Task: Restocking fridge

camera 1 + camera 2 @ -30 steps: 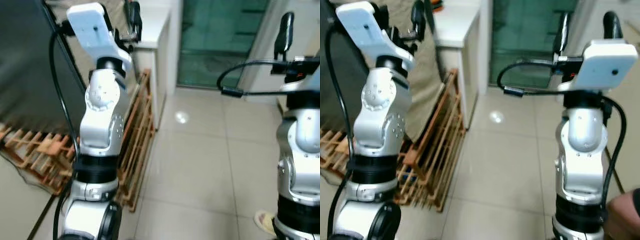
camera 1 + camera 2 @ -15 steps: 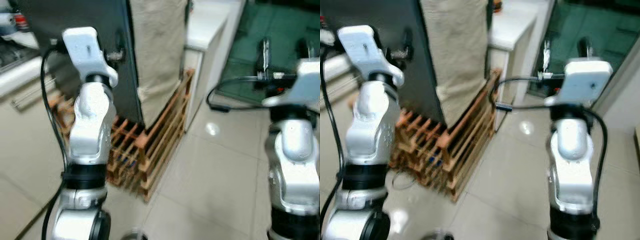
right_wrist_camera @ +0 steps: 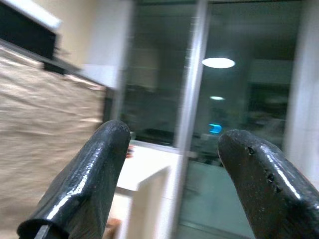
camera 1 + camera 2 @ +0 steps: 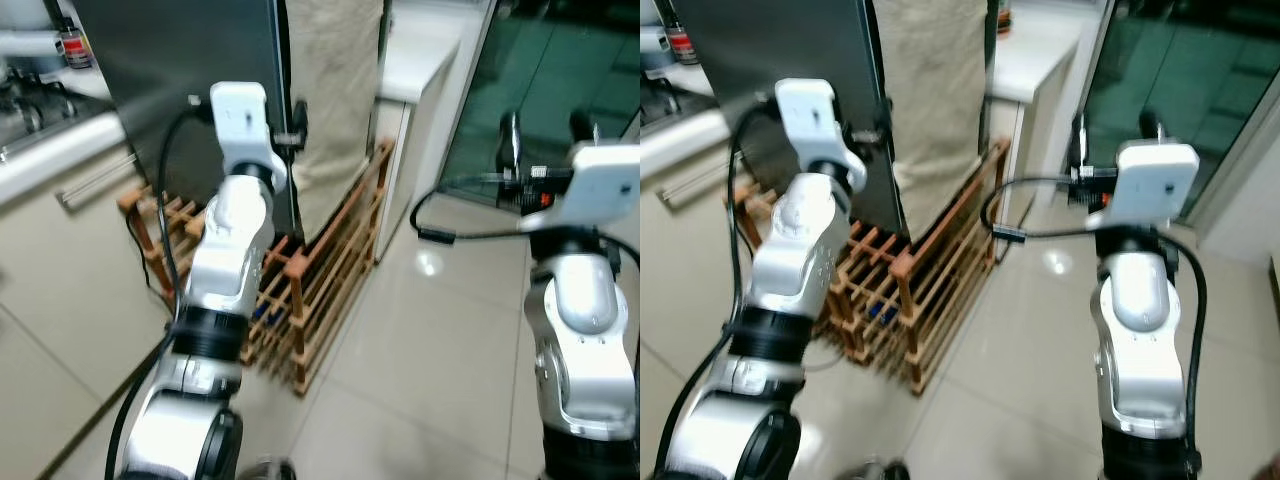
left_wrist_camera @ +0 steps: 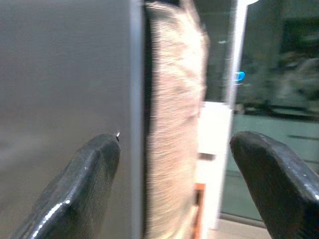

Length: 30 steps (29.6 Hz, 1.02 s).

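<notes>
Dark grey fridge at the upper left, door closed, standing on a wooden pallet on the tiled floor. Beige cloth hanging down just beside the fridge's right edge, reaching the pallet. White cabinet to the right of the cloth, then a dark glass door. Pale tabletop at the far left, bearing a small bottle and a stove part too blurred to detail.

Left tool raised on its silver arm in front of the fridge, close to the door's right edge; fingers spread wide, nothing between them, one lined up against the grey door face, the other toward the white cabinet; contact with the door not clear. Seam between fridge and cloth lying in the gap as seen from the left wrist.

Right tool held up at the right, well apart from the fridge, aimed toward the glass door and cabinet top; fingers spread, empty. Black cable looping out from the right wrist.
</notes>
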Available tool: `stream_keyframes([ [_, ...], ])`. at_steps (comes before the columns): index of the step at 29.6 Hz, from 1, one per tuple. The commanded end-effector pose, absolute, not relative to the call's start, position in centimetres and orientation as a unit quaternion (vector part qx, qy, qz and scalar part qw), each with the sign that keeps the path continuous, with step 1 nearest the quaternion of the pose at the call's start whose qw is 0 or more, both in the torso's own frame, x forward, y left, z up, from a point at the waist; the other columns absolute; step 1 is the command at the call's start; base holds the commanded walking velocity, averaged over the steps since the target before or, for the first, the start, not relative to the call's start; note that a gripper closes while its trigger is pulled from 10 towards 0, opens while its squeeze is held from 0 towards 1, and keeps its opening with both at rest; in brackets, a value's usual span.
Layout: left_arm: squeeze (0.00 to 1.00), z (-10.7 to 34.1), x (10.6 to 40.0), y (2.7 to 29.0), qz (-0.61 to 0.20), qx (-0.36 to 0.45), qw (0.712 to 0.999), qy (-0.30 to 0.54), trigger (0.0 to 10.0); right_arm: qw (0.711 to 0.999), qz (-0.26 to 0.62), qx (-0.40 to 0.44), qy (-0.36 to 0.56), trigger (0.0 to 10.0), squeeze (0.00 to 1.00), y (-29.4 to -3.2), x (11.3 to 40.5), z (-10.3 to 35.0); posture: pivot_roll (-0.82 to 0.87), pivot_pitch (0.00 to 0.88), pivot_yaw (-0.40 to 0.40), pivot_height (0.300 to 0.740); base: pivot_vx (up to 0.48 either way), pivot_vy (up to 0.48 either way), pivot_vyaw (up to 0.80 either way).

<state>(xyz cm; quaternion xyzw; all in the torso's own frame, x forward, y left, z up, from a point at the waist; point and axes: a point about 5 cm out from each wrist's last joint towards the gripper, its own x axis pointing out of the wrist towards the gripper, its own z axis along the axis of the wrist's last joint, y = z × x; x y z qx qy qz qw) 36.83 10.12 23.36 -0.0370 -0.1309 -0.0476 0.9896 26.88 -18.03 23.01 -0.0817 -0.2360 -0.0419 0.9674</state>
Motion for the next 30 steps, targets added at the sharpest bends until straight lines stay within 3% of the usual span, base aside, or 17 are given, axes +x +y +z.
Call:
stream_keyframes([
  [1, 0.00, 23.6, 37.0, 9.9, -0.047, -0.036, 0.989, -0.133, 10.0, 0.969, -0.046, -0.077, -0.232, 10.0, 0.00, -18.2, 26.8, 23.0, -0.21, 0.000, 0.047, 0.740, 0.000, 0.000, 0.00],
  [6, 0.00, 22.4, 34.7, 12.3, -0.064, -0.050, 0.987, -0.136, 10.0, 0.964, -0.069, -0.081, -0.242, 10.0, 0.00, -18.9, 24.8, 22.8, -0.22, 0.000, 0.065, 0.740, 0.000, 0.000, 0.00],
  [9, 0.00, 22.4, 31.4, 13.5, -0.090, -0.044, 0.980, -0.173, 10.0, 0.962, -0.072, -0.106, -0.243, 10.0, 0.00, -19.1, 22.5, 22.3, -0.21, 0.000, 0.065, 0.740, 0.000, 0.000, 0.00],
  [15, 0.00, 18.1, 30.5, 13.2, -0.090, -0.015, 0.993, -0.075, 10.0, 0.982, -0.092, -0.071, -0.152, 10.0, 0.00, -19.9, 22.6, 18.3, -0.19, 0.000, 0.046, 0.740, 0.000, 0.000, 0.00],
  [16, 0.00, 15.5, 30.1, 13.1, -0.091, 0.018, 0.995, -0.027, 10.0, 0.989, -0.083, -0.056, -0.106, 10.0, 0.00, -20.0, 22.9, 16.4, -0.17, 0.000, 0.029, 0.740, 0.000, 0.000, 0.00],
  [20, 0.00, 12.8, 28.8, 14.0, -0.078, 0.034, 0.996, 0.014, 10.0, 0.994, -0.084, -0.054, -0.049, 10.0, 0.00, -20.7, 22.4, 13.8, -0.14, 0.000, 0.015, 0.740, 0.000, 0.000, 0.00],
  [23, 0.00, 13.3, 25.0, 17.3, -0.038, 0.013, 0.998, -0.039, 10.0, 0.990, -0.130, -0.043, -0.026, 10.0, 0.00, -22.6, 19.8, 12.6, -0.13, 0.000, 0.003, 0.740, 0.000, 0.000, 0.00],
  [24, 0.00, 13.7, 22.9, 18.6, -0.018, 0.011, 0.999, -0.047, 10.0, 0.990, -0.123, -0.056, -0.028, 10.0, 0.00, -22.5, 17.8, 12.7, -0.12, 0.000, -0.003, 0.740, 0.000, 0.000, 0.00],
  [25, 0.00, 13.7, 22.9, 18.6, -0.018, 0.011, 0.999, -0.047, 10.0, 0.990, -0.123, -0.056, -0.028, 10.0, 0.00, -22.5, 17.8, 12.7, -0.12, 0.000, -0.003, 0.740, 0.000, 0.000, 0.00],
  [27, 0.00, 14.1, 20.3, 20.0, 0.018, 0.028, 0.999, -0.043, 10.0, 0.992, -0.105, -0.074, -0.019, 10.0, 0.00, -22.0, 14.9, 12.7, -0.12, 0.000, -0.008, 0.740, 0.000, 0.000, 0.00],
  [30, 0.00, 14.4, 20.3, 19.9, 0.046, 0.035, 0.997, -0.042, 10.0, 0.992, -0.092, -0.084, -0.015, 10.0, 0.00, -21.9, 14.4, 12.5, -0.10, 0.000, -0.022, 0.740, 0.000, 0.000, 0.00],
])
